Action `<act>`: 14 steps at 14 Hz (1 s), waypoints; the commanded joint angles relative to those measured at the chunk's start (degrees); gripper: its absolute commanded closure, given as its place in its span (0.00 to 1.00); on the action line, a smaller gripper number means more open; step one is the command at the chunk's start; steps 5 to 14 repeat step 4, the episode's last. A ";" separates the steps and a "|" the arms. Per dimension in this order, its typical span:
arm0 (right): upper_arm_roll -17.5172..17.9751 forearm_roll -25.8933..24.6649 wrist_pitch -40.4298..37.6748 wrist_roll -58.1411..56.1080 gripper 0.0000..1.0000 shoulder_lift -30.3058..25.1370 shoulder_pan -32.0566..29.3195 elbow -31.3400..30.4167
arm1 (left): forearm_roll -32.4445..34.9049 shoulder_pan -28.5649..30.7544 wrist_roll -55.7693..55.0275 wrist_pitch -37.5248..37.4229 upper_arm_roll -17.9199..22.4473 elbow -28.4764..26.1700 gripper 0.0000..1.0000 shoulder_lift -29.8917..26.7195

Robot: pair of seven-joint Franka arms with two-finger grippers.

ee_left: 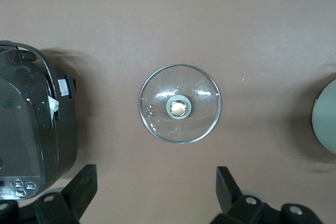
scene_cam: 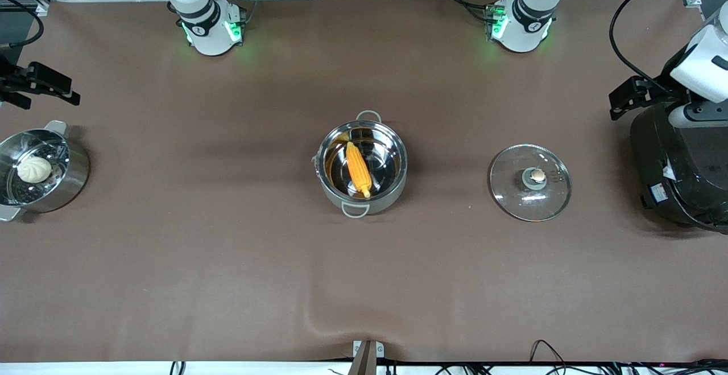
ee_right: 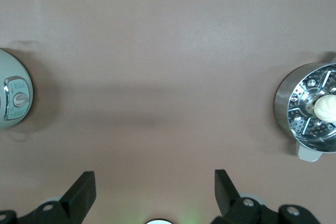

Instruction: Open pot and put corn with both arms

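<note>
I'm looking from the front camera's edge of the surface [scene_cam: 170,284] & going farther. That edge strip has nothing of the task on it.

Next, mid surface: the pot [scene_cam: 362,164], open, no lid on it. The corn [scene_cam: 359,168] lies inside on the pot's bottom. Its long way runs near-to-far, thin stub end nearer the camera, fat end farther. So I think the job is about done.

Beside the pot, toward the left arm's end, the glass lid [scene_cam: 530,182] lies flat w/ its knob up, well apart from the pot. Past it at that end sits a black cooker [scene_cam: 679,164]. At the right arm's end is another steel pot w/ a white bun [scene_cam: 34,169] in it.

Left hand [ee_left: 156,195]: up high over the lid, fingers spread wide, holding nothing. Right hand [ee_right: 155,195]: up over bare surface btw the two pots, fingers spread, holding nothing too.

If the lid must go back on, the left arm is the closer one: lid is right under its hand, pot lies toward the middle from there.
</note>
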 commanded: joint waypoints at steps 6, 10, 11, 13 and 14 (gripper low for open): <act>0.83 -0.70 0.04 1.04 0.00 -0.56 -1.15 0.28 | -1.79 0.19 0.09 -0.99 -0.26 1.88 0.00 -0.08; 0.83 -0.70 0.04 1.04 0.00 -0.56 -1.15 0.28 | -1.79 0.19 0.09 -0.99 -0.26 1.88 0.00 -0.08; 0.83 -0.70 0.04 1.04 0.00 -0.56 -1.15 0.28 | -1.79 0.19 0.09 -0.99 -0.26 1.88 0.00 -0.08; 0.83 -0.70 0.04 1.04 0.00 -0.56 -1.15 0.28 | -1.79 0.19 0.09 -0.99 -0.26 1.88 0.00 -0.08; 0.83 -0.70 0.04 1.04 0.00 -0.56 -1.15 0.28 | -1.79 0.19 0.09 -0.99 -0.26 1.88 0.00 -0.08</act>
